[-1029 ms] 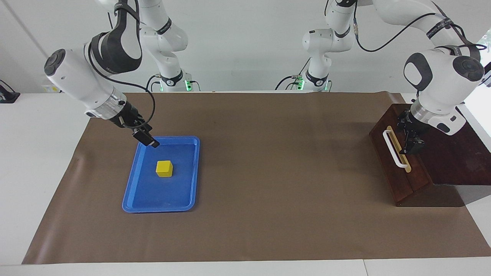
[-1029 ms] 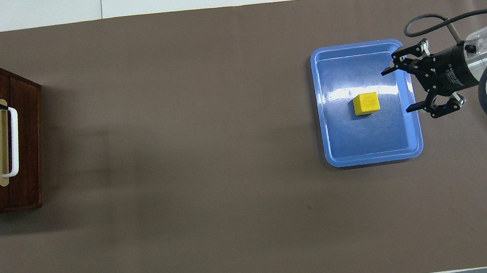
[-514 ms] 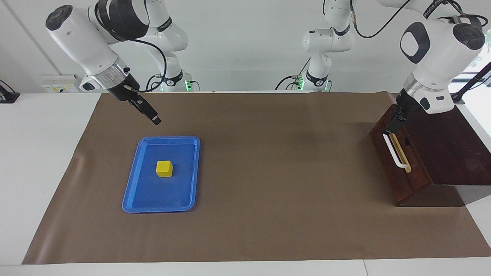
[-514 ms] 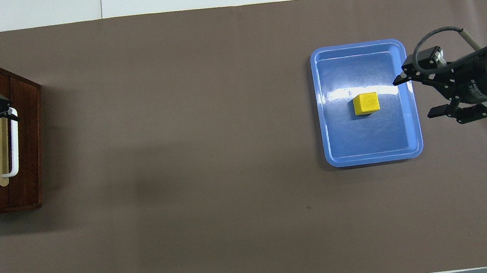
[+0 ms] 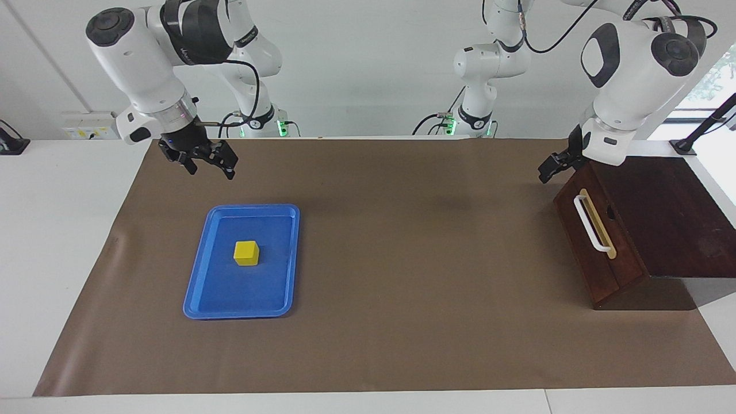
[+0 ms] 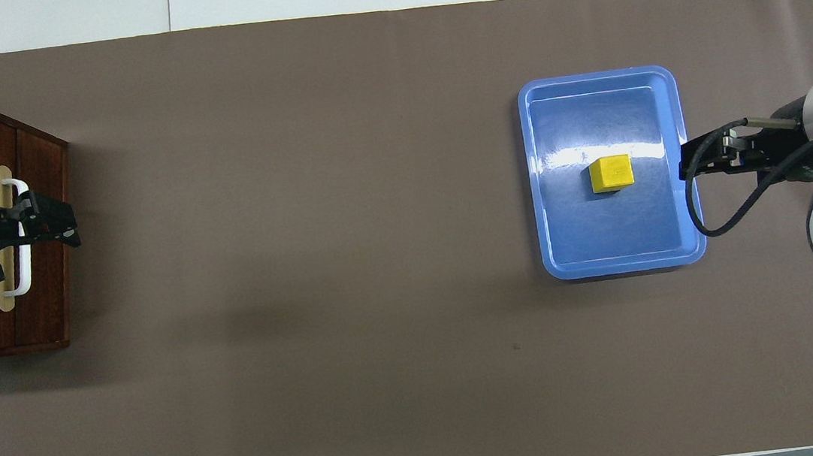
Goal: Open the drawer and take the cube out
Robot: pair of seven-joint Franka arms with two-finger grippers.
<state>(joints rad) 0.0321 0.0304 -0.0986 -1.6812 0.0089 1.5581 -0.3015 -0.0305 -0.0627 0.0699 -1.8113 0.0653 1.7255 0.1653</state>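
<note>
so the cube is sitting in the blue tray at my right arm's end of the tabletop, and the drawer looks closed at the other end. both my jaws hang released, holding nothing: right jaws up over the mat near the tray, left jaws over the drawer's corner. best move now i'd guess is just lifting clear without clipping the handle. facing view shows my height; overhead makes my left jaws look like they're on the handle.
</note>
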